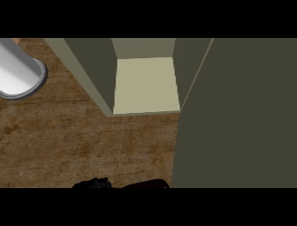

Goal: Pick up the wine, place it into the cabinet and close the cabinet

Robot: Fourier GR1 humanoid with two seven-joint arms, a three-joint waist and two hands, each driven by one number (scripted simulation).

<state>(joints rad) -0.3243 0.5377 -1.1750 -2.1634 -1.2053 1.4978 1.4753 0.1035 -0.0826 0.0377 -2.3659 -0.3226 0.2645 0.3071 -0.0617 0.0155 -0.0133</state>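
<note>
At the view's six o'clock edge a black hand (97, 183) barely shows; which hand it is, and whether its fingers are apart or together, cannot be told. A dark reddish shape (148, 184) beside it may be the wine. The cabinet (144, 84) stands open at twelve o'clock, its door (245, 114) swung toward three, a white cylinder (11, 66) at ten on the bench (66, 145). To do the step well, the bottle should probably travel upright, entering between the door and the left wall.

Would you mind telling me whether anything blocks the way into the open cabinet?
Nothing visible does. The cabinet stands open, its door swung out to the right, and the wooden counter in front of the opening shows no obstacle.
</note>
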